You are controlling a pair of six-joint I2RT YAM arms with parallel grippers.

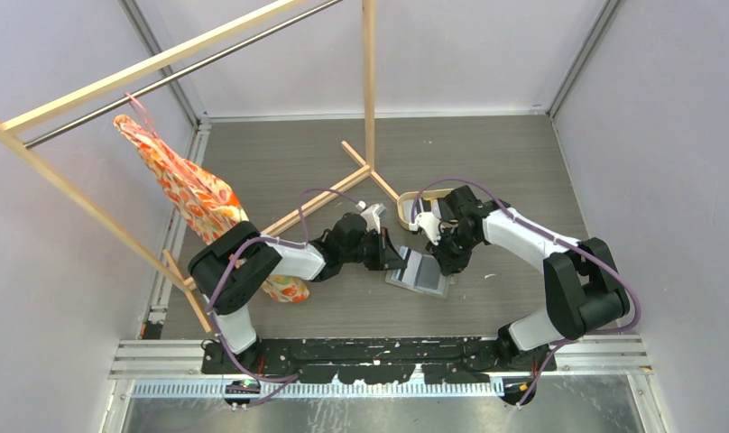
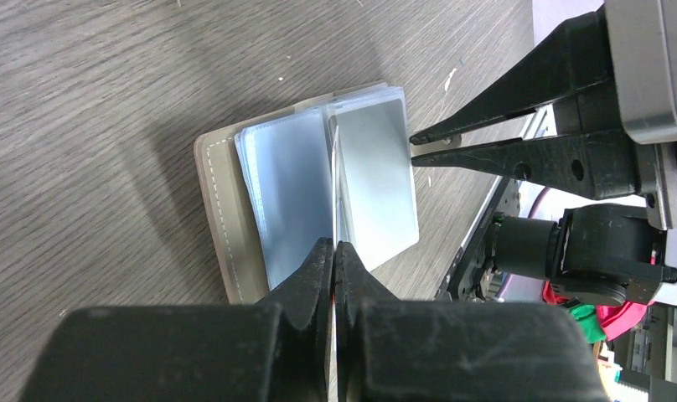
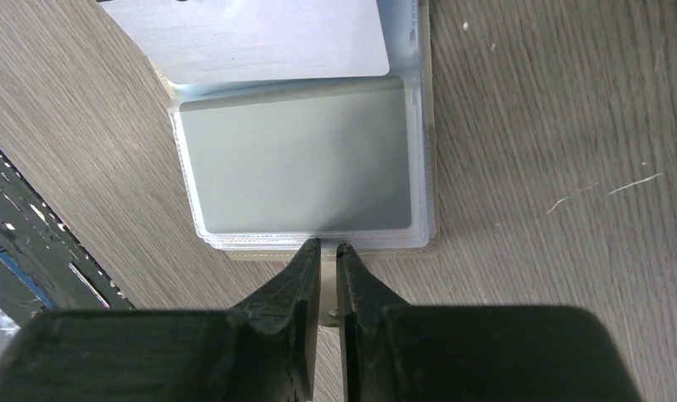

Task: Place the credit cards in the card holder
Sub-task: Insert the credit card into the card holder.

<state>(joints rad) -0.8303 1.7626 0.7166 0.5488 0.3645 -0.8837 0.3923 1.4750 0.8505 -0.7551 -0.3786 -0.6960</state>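
grey-taupe folding card holder point(image 1: 419, 272) lies open on dark wood-grain table point(image 1: 280, 162), between grippers. left gripper point(image 2: 334, 249) jaws fully closed, pinching thin whitish sheet point(image 3: 243, 33) upright. right gripper point(image 3: 322, 249) jaws slightly apart, nothing between, tips at holder edge near sleeved grey rectangular plastic card point(image 3: 293, 159)

what stood around me
a light-wood rack point(image 1: 368, 90) stood on the grey table point(image 1: 280, 162), an orange floral cloth point(image 1: 185, 194) hung from its rail, and an oval wooden tray point(image 1: 403, 210) lay near its foot.

No text, brand, number or sign can be read in any view; the credit cards point(image 3: 293, 159) are seen plain grey.
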